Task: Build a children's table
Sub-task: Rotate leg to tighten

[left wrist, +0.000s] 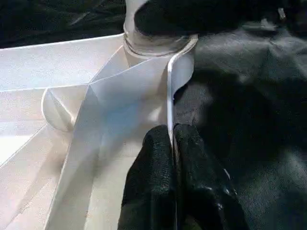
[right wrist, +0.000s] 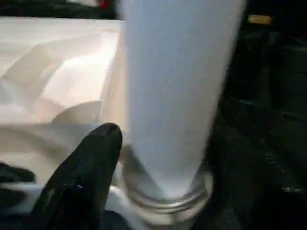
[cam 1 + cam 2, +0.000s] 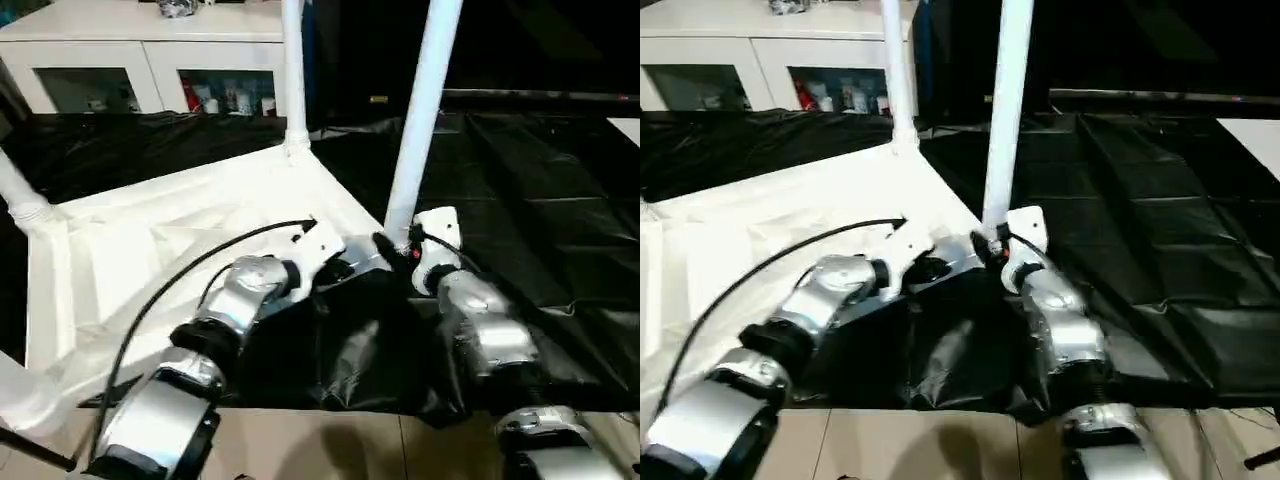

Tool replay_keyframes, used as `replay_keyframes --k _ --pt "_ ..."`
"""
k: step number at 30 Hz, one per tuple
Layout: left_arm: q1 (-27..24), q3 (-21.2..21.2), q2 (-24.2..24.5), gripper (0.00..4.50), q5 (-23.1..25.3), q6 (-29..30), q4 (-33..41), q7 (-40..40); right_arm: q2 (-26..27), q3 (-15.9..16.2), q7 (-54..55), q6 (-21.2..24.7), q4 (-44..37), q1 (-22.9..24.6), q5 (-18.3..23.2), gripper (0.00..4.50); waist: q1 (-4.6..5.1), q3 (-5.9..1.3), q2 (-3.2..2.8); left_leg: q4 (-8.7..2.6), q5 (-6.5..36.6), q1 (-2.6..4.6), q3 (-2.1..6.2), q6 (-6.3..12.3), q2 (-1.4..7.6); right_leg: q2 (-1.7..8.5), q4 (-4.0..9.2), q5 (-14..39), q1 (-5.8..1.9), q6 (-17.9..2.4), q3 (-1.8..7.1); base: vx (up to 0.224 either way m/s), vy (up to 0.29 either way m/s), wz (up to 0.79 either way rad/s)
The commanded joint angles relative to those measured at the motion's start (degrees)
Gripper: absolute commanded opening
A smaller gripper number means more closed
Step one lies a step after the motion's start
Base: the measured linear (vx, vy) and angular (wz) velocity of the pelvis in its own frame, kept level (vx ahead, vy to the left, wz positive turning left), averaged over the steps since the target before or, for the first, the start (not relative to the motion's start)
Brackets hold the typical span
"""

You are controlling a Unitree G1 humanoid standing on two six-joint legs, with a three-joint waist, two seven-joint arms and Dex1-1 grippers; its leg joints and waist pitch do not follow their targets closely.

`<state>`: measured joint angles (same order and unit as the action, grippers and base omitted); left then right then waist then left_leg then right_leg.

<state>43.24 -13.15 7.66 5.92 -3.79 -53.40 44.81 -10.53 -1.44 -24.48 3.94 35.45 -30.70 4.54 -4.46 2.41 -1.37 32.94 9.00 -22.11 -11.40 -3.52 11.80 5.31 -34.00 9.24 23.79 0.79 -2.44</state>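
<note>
We keep the left gripper [image 1: 171,143] pinched shut on the thin rim of the upturned tabletop [image 3: 150,250] lying on black sheeting while the right gripper [image 3: 392,247], jaws apart around the near-corner leg [image 3: 418,120], steadies it upright; right wrist view shows its socket [image 2: 165,199] collar close up, head views show three more legs standing

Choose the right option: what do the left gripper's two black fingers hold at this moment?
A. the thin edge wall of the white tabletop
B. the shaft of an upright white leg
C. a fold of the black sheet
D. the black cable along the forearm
A: in the left wrist view the left gripper has both fingers pressed together on the thin rim of the tabletop, just below the corner socket.
</note>
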Motion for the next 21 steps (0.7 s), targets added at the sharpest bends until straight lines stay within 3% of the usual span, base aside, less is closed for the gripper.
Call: replay_keyframes --k 1,4,5,8,13,14,16,18,21 --pt "-0.96 1.46 0.77 0.00 -2.75 -2.74 1.73 3.85 -2.54 0.29 -6.07 1.22 -2.23 0.37 1.34 3.49 -0.03 -3.72 0.76 -3.44 15.20 0.95 0.50 2.49 0.70 2.10 4.26 13.91 -2.87 -11.06 1.32 0.000 0.000 0.00" --pt "-2.41 1.70 2.52 0.00 -5.01 -2.93 4.08 9.93 -7.52 0.66 -17.42 3.70 -3.27 -0.09 4.39 3.49 -0.61 -3.80 0.77 -3.18 13.32 0.84 0.39 4.01 0.94 2.01 3.70 9.97 -3.19 -12.92 1.19 0.000 0.000 0.00" --pt "-2.60 1.71 2.65 0.00 -5.29 -2.87 4.41 10.54 -7.92 0.90 -18.35 3.58 -3.26 -0.09 4.46 3.49 -0.73 -3.81 0.54 -3.05 12.96 0.87 0.23 4.33 1.01 1.99 3.57 8.98 -2.96 -13.58 1.24 0.000 0.000 0.00" --pt "-3.91 1.30 3.92 0.00 -6.65 -2.38 6.75 14.97 -10.87 3.29 -25.86 2.91 -3.24 -0.11 4.55 3.49 -0.97 -3.82 0.96 -2.93 12.72 0.87 0.13 4.62 1.04 2.09 3.45 9.19 -3.06 -14.38 1.15 0.000 0.000 0.00" --pt "-4.95 1.02 5.24 0.00 -7.34 -1.12 8.71 18.40 -12.34 4.65 -32.36 4.11 -2.33 -0.96 5.47 3.49 -0.89 -3.59 0.69 -3.16 15.19 1.03 0.23 3.64 1.17 2.20 3.88 14.72 -2.74 -13.35 1.18 0.000 0.000 0.00" --pt "-5.35 0.98 5.70 0.00 -7.52 -0.58 9.43 19.33 -12.40 4.98 -33.02 3.53 -1.25 -1.74 4.99 3.49 -0.75 -3.58 1.76 -3.22 15.32 0.94 0.21 3.42 1.17 2.23 3.95 15.87 -2.80 -12.98 1.14 0.000 0.000 0.00" --pt "-5.54 0.96 5.87 0.00 -7.62 -0.30 9.75 19.70 -12.40 5.09 -33.17 3.39 -0.99 -1.94 4.87 3.15 -0.89 -3.47 1.14 -3.26 15.56 1.09 0.26 3.03 1.23 2.35 4.06 17.80 -2.51 -12.46 1.25 0.000 0.000 0.00" --pt "-6.47 0.80 6.53 0.00 -7.96 0.92 11.43 21.15 -12.37 5.62 -34.43 2.89 0.17 -2.75 4.73 3.08 -0.85 -3.42 1.42 -3.31 15.27 0.95 0.27 2.96 1.21 2.31 4.08 17.76 -2.56 -12.23 1.25 0.000 0.000 0.00" --pt "-6.95 0.67 6.83 0.00 -8.00 1.30 12.19 21.58 -12.34 6.00 -35.14 2.37 0.87 -3.16 4.61 2.72 -0.79 -3.55 1.33 -3.26 14.38 0.94 0.33 3.08 1.27 2.33 3.75 16.16 -2.58 -12.64 1.24 0.000 0.000 0.00"
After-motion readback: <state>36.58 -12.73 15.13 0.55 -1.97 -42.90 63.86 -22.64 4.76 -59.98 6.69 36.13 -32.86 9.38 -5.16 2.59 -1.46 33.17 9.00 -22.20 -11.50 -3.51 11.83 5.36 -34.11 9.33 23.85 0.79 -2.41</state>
